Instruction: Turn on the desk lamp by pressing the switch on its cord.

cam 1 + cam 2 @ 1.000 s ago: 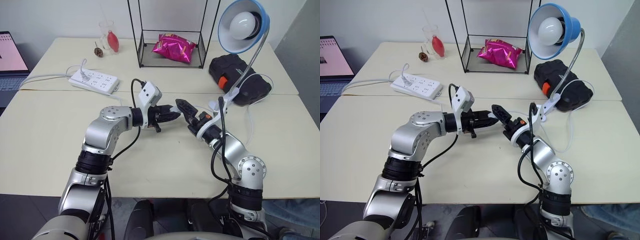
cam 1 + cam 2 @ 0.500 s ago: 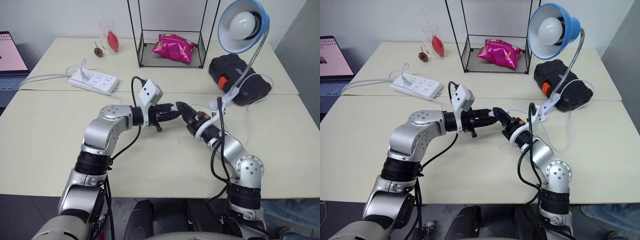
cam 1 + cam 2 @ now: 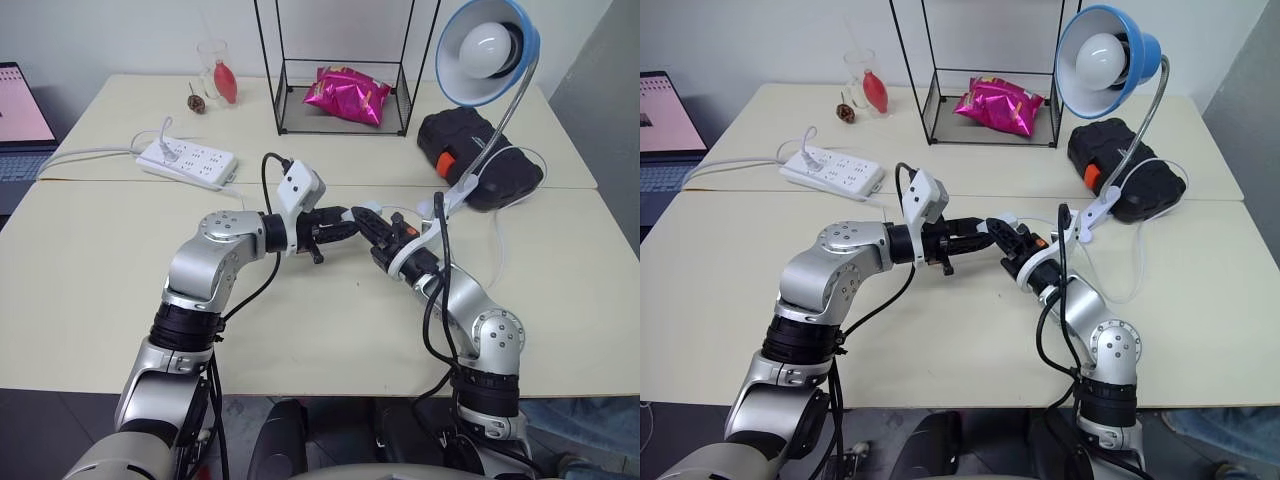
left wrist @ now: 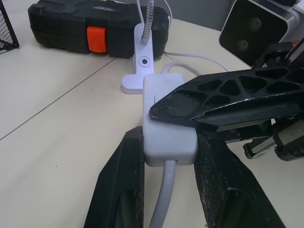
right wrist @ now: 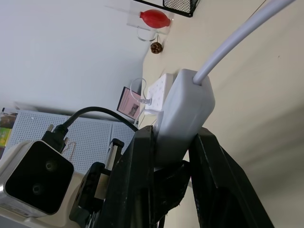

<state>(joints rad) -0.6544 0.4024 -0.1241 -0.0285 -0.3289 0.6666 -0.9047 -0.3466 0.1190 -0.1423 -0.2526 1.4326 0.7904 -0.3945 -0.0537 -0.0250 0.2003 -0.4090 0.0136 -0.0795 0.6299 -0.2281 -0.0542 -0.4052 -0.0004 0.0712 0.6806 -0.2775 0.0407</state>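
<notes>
i've both pincers clamped on the switch (image 4: pixel 164 114): left pincer (image 4: pixel 166 156) by its sides, right pincer (image 5: pixel 171 142) across. light, hard, slick plastic; bulb unlit.

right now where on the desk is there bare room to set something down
The near table is bare left of the left arm, up to the seam below the power strip. The near right edge past the cord is also free. Crowded: the middle, where both grippers pinch the switch, and the far right by the black case and desk lamp.
</notes>
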